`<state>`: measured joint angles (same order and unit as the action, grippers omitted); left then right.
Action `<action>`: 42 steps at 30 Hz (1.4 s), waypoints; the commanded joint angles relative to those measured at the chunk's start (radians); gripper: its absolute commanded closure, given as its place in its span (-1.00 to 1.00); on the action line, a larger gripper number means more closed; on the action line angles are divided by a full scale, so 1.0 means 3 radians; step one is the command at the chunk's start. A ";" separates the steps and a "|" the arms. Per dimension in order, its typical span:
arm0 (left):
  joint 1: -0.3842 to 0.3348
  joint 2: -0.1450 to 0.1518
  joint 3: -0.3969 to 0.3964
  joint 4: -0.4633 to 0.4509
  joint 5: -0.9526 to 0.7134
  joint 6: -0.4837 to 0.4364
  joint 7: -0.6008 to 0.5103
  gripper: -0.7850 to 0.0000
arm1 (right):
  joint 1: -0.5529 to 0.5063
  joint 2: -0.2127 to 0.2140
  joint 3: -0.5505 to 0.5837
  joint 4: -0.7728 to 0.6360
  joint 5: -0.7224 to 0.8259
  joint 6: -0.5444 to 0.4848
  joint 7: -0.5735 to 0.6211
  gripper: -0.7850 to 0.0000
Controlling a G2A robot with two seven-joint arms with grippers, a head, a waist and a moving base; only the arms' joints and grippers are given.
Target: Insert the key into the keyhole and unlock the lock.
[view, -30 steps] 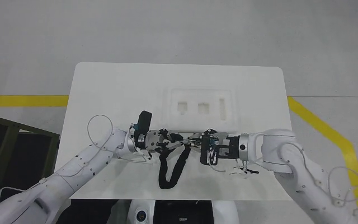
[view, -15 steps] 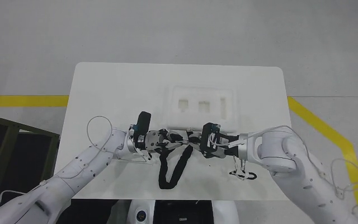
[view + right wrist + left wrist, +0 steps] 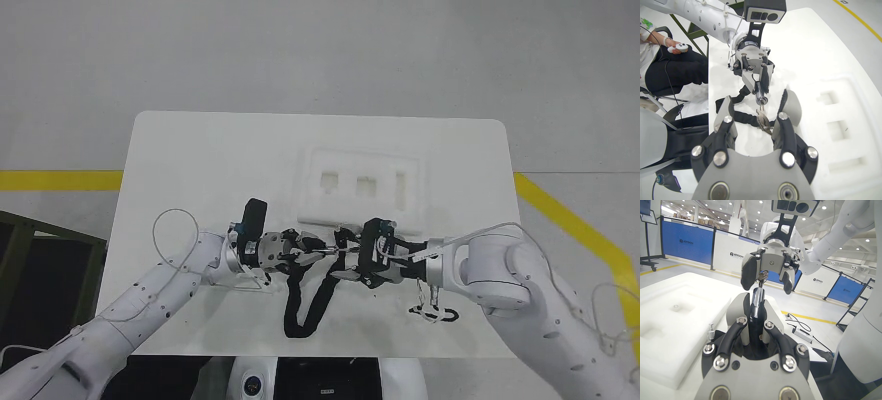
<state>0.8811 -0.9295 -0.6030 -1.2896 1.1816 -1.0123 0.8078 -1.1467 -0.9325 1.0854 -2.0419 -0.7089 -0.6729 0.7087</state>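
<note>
My left gripper is shut on the lock's chrome cylinder, holding it above the table with the keyhole facing the right gripper. The key sticks out of the keyhole, its blade tip inside. My right gripper is open, with a finger on either side of the key's head and neither pressing it. From the top view, the left gripper and right gripper face each other near the table's front. The lock's black cable loops down from the cylinder.
A white foam tray with several recesses lies just behind the grippers. The black cable loop reaches toward the table's front edge. Bare white table stretches to the left and back.
The right gripper has stayed by the lock, and its wrist has turned. The left gripper has kept the lock cylinder in place.
</note>
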 commanded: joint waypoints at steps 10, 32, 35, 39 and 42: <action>0.0201 0.0151 -0.0430 0.0129 -0.0011 0.0056 -0.0063 1.00 | -0.0363 0.0067 0.0461 -0.0178 -0.0226 0.0011 -0.0356 -1.00; 0.0548 0.0284 -0.1108 -0.0568 -0.0280 0.1129 -0.2203 0.52 | -0.1067 0.0145 0.0980 -0.0363 -0.0439 -0.0031 -0.0632 -1.00; 0.0546 0.0271 -0.1114 -0.0590 -0.0306 0.1121 -0.2304 -0.89 | -0.1125 0.0151 0.1027 -0.0372 -0.0450 -0.0043 -0.0655 -1.00; 0.0553 0.0254 -0.1142 -0.0573 -0.0385 0.1065 -0.2288 -1.00 | -0.1192 0.0157 0.1075 -0.0364 -0.0462 -0.0058 -0.0681 -1.00; 0.0558 0.0248 -0.1194 -0.0541 -0.0431 0.0999 -0.2188 -1.00 | -0.1226 0.0158 0.1107 -0.0338 -0.0462 -0.0058 -0.0728 -1.00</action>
<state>1.0481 -0.8549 -0.9547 -1.4560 1.0560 -0.7037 0.1389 -1.5120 -0.8850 1.4144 -2.1466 -0.8475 -0.6907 0.4961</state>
